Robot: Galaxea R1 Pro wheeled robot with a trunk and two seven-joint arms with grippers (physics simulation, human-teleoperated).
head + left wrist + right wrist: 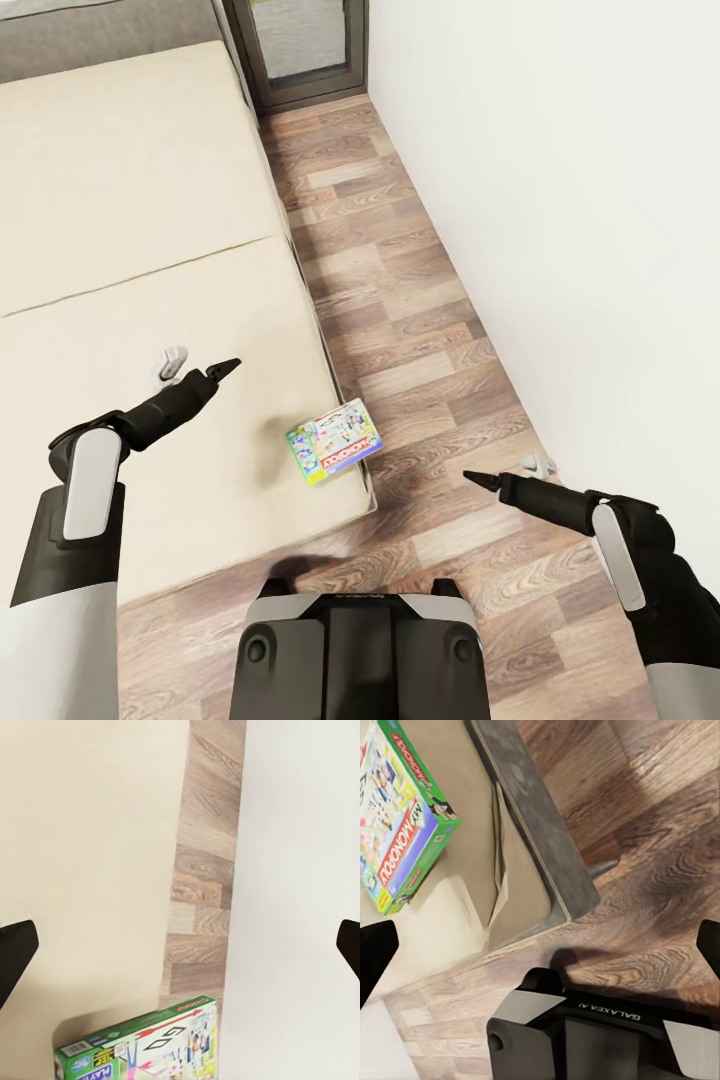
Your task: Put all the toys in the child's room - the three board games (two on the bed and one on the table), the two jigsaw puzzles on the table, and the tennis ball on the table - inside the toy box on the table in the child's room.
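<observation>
Nearest the head camera, the robot's dark base point(360, 650) is seen on the wooden floor point(420, 330), at the foot corner of the bed point(130, 250). The same base appears in the right wrist view, next to the bed's grey frame corner point(540, 832).

The right end effector point(478, 480) is held out over the floor, apart from the bed and touching nothing. In the right wrist view its two dark fingertips point(375, 956) are seen at opposite edges of the picture with a wide gap between them, so it is released and empty.

The left end effector point(225, 368) is held above the cream mattress, pointing toward the bed's floor-side edge. In the left wrist view its fingertips point(15, 949) are likewise set far apart at the picture's edges, with nothing between them; it too is released.

The Monopoly board game point(334, 441) lies flat on the mattress at the bed's near corner, close to the edge that borders the floor. It is placed between the two end effectors in the head view and is touched by neither. Its green border and printed lid are seen in the left wrist view point(142, 1046) and in the right wrist view point(401, 814).

Farther off, the mattress is crossed by a seam, and a grey headboard point(100, 35) is seen at the far end. A white wall point(580, 200) runs along the floor strip, ending at a dark-framed door point(300, 50).
</observation>
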